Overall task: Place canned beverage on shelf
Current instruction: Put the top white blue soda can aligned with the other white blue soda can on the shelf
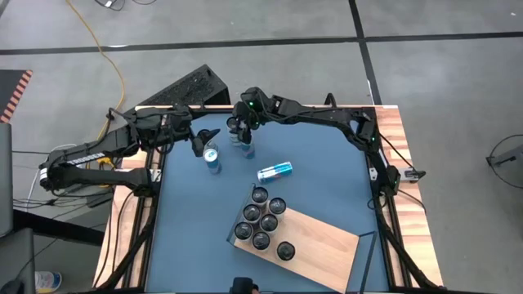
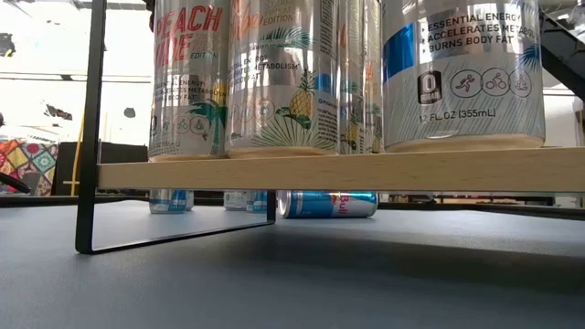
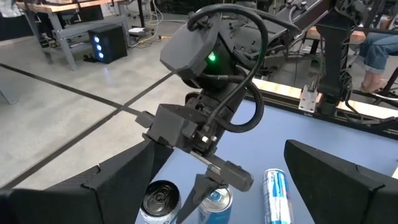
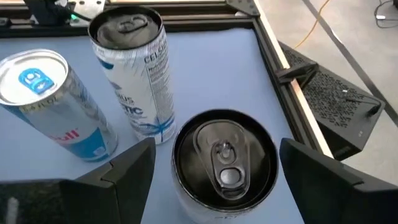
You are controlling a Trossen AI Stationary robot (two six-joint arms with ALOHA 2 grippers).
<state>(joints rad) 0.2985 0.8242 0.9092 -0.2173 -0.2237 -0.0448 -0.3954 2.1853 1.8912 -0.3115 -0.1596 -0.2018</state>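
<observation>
Top view: blue table w/ two dark arms at its far end. Right gripper hangs over a standing silver can w/ dark top, fingers spread wide either side of it, not clearly touching. Left gripper also wide open, holding nothing, just beside a standing blue-and-silver can. Another blue-and-silver can lies on its side mid-table. Light-wood shelf board w/ dark edge sits at near side, carrying approx. seven upright cans.
</observation>
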